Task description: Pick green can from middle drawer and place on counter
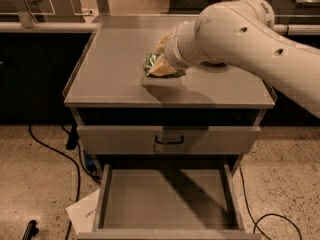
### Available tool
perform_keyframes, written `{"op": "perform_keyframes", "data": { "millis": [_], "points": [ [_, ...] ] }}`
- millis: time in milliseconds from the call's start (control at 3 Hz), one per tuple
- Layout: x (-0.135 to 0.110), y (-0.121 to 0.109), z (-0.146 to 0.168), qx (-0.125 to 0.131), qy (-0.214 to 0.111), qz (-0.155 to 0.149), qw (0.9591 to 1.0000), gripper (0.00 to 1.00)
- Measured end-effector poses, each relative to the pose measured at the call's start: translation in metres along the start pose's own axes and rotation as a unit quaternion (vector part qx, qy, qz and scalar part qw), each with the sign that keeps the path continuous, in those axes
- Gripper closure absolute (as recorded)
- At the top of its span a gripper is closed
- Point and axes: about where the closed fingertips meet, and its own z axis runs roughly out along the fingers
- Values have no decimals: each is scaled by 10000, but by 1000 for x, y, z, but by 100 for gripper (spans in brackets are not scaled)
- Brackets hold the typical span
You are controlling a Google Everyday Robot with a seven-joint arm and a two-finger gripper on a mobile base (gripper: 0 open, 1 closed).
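The green can point(150, 62) is held in my gripper point(159, 67) over the middle of the counter point(112, 71), clear above its surface. The pale yellow fingers point(162, 70) are closed around the can, so only its left side shows. My large white arm point(235, 29) reaches in from the right across the counter's back right part. The middle drawer point(165, 199) is pulled out at the bottom, and its flat floor is bare.
A closed drawer front with a dark loop handle point(169, 140) sits above the open drawer. Black cables point(52, 151) and a white sheet of paper point(84, 214) lie on the floor to the left. Another cable point(270, 219) lies to the right.
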Motion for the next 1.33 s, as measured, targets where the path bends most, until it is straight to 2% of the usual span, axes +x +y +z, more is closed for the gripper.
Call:
{"op": "perform_keyframes", "data": {
  "millis": [333, 1333],
  "points": [
    [11, 9, 18, -218, 115, -56, 9997, 82],
    [11, 9, 18, -225, 116, -56, 9997, 12]
  ]
}}
